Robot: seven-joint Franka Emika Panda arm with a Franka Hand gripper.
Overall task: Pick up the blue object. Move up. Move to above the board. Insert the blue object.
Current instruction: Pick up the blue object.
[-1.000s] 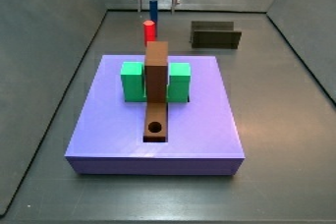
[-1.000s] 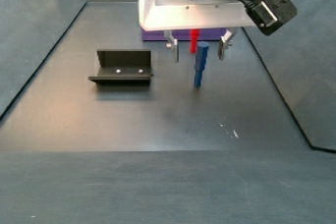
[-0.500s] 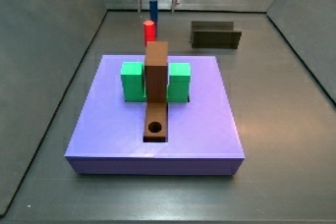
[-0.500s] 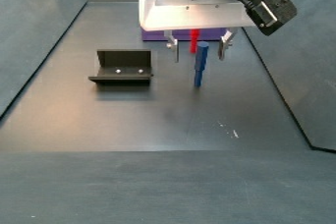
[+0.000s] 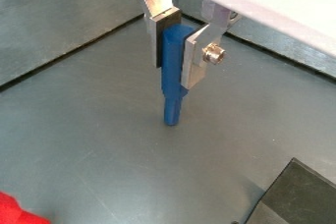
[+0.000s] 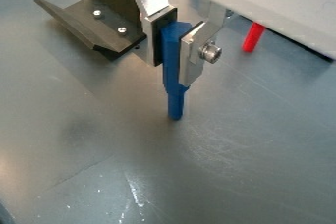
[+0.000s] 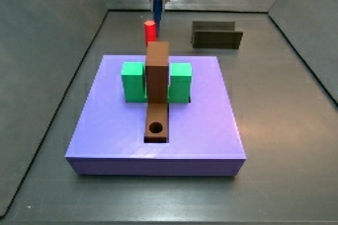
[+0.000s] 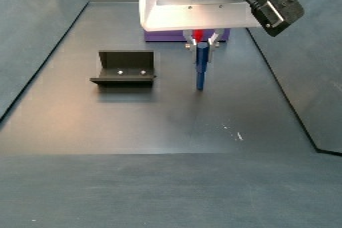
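In a side view the fixture (image 8: 124, 69) sits on the grey floor, and to its right the gripper (image 8: 201, 40) hangs over the floor, its fingers (image 5: 201, 53) pressed flat against the upper end of the blue object (image 5: 172, 76). That peg stands upright, its lower tip at the floor. The board (image 7: 157, 89) lies on the purple slab (image 7: 158, 130), well apart from the fixture.

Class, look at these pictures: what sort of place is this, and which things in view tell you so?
Probably a robot test cell: grey walled floor, a bolted fixture, and a purple slab carrying the board. The pincer grips the blue object at its upper end.
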